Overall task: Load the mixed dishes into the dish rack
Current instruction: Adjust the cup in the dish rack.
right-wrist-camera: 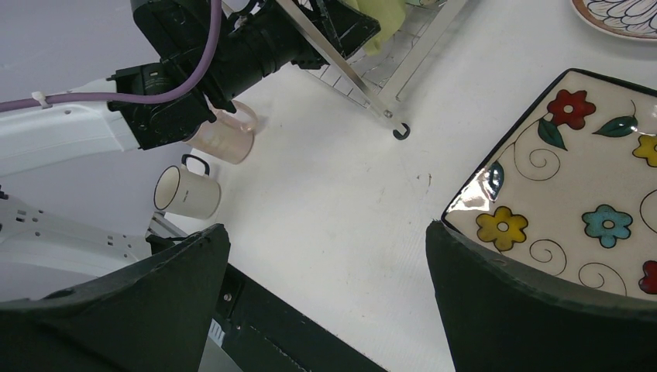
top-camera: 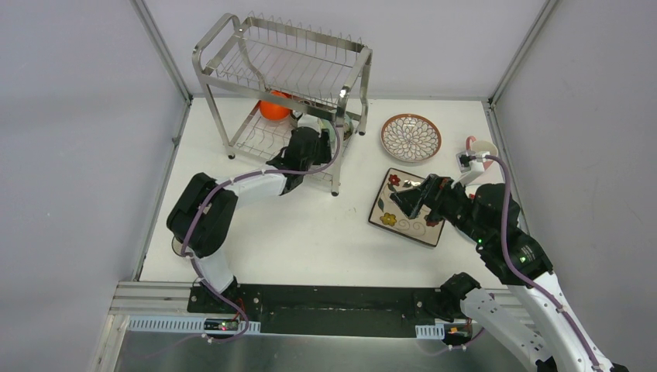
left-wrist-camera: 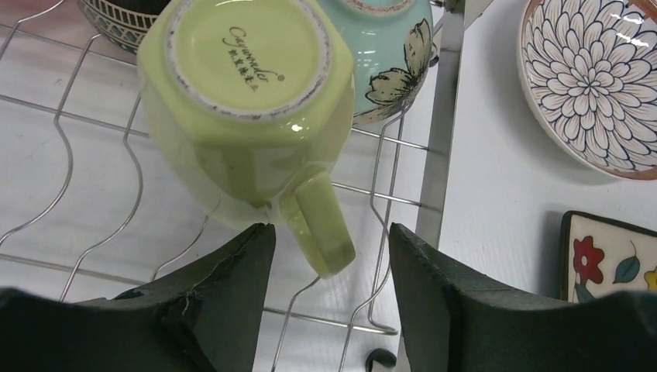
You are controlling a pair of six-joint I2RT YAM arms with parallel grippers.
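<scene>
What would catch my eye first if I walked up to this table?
The shiny two-tier dish rack at the far left of the table, an orange bowl bright on its lower shelf. Up close, a yellow-green mug lies bottom-up on the rack's wires before the open left pincer. Rightward, a square floral plate lies flat under the open right pincer.

White tabletop [top-camera: 310, 232], pale grey walls [top-camera: 77, 116], aluminium corner posts [top-camera: 163, 50], even light

The left arm [top-camera: 256, 186] is reaching forward with its elbow bent, and the left fingers [left-wrist-camera: 232, 287] are standing partly apart, gripping nothing. The right arm [top-camera: 503, 240] is stretching forward and leftward, wrist tipping down, and the right fingers [right-wrist-camera: 527, 310] are gaping wide.
</scene>
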